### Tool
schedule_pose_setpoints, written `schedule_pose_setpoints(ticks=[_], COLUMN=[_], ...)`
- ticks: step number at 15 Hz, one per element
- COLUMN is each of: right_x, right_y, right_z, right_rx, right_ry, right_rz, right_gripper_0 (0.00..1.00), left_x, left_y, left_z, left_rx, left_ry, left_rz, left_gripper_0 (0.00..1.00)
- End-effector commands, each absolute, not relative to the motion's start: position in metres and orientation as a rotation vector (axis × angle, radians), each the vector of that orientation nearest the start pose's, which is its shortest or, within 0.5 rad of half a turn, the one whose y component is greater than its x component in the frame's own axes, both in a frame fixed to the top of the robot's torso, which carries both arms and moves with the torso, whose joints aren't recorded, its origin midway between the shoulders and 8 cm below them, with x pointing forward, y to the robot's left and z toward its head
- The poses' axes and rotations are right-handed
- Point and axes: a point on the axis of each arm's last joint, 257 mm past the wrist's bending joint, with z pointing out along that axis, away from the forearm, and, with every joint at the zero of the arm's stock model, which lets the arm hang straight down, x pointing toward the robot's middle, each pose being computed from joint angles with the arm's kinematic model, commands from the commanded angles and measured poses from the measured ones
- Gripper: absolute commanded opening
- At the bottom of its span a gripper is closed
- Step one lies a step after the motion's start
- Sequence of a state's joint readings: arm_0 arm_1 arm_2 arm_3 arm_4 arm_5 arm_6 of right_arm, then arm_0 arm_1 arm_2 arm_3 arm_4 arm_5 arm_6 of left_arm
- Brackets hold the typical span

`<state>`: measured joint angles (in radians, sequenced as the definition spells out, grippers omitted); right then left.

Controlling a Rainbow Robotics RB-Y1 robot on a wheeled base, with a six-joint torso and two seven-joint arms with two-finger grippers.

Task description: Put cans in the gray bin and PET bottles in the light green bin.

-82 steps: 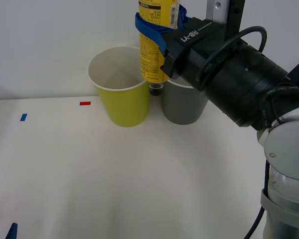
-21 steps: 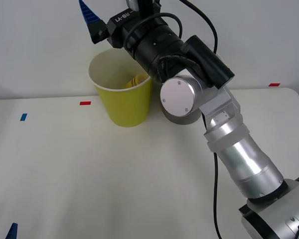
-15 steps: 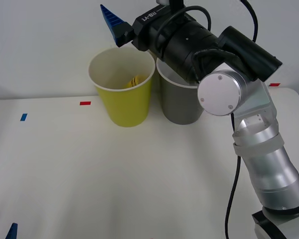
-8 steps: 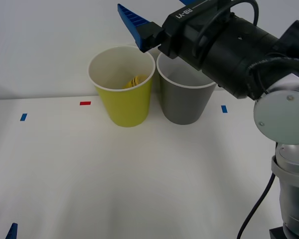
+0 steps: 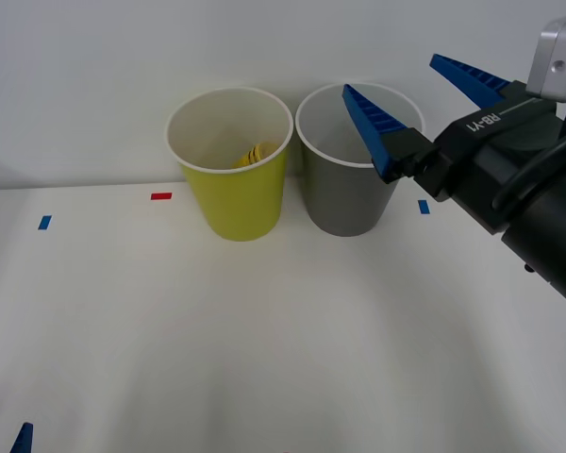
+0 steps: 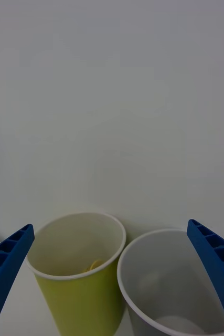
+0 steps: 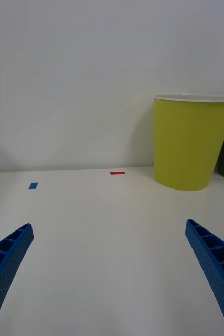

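The PET bottle [image 5: 257,153] lies inside the light green bin [image 5: 234,203], beside the gray bin [image 5: 347,198] at the desk's [image 5: 264,340] far edge. Right gripper [image 5: 423,94]: spread wide, empty. Left gripper [image 7: 112,273]: likewise. The bottle looks light, smooth and slippery; grasp mid-body.

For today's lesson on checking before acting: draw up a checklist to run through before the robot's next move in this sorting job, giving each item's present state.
1. PET bottle lies inside the light green bin: ok.
2. Right gripper open and holding nothing: ok.
3. Left gripper open, low over the table: ok.
4. Both bins upright, the gray bin beside the green one: ok.
5. Gray bin holds a can: cannot tell; its bottom is partly hidden.
6. Another item on the table to sort: not ok.
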<state>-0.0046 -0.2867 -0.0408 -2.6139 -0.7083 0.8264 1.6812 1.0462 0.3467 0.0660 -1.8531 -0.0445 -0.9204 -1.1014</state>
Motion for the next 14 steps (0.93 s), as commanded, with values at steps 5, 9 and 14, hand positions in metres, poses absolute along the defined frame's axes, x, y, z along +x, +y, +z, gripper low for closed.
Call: schedule_pose_setpoints(ticks=[5, 9, 14], right_x=[0.401, 0.393, 0.383], right_y=[-0.17, -0.171, -0.177], right_z=[-0.011, -0.008, -0.059], right_rx=[-0.226, -0.216, -0.16], right_ry=[1.508, 1.378, 1.34], right_rz=[0.362, 0.28, 0.252], right_gripper_0=[1.0, 1.0, 1.0], left_x=[0.194, 0.194, 0.194], left_y=[0.346, 0.346, 0.346], left_z=[-0.219, -0.219, -0.219], left_rx=[0.025, 0.025, 0.025], left_ry=[1.429, 1.429, 1.429], left_rz=[-0.074, -0.074, -0.074], left_gripper_0=[1.0, 1.0, 1.0])
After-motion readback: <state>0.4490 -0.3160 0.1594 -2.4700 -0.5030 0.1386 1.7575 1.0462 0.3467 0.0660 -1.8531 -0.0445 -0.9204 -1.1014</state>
